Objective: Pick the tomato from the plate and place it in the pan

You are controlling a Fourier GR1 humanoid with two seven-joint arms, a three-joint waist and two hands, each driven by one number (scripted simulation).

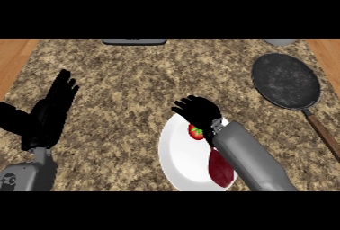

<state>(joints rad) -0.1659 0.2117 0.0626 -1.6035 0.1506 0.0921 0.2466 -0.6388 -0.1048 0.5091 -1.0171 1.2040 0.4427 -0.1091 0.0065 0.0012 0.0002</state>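
Hovering over the white plate (178,157), the right hand (198,111) holds its fingers out by the tomato (196,132) — not clamped yet — with the pan (285,81) off to its right.

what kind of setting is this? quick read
Most likely a kitchen counter: a speckled granite-look countertop with wooden edging, a dark frying pan with a wooden handle at the right, and a white plate holding a tomato. The right robot hand is over the plate.
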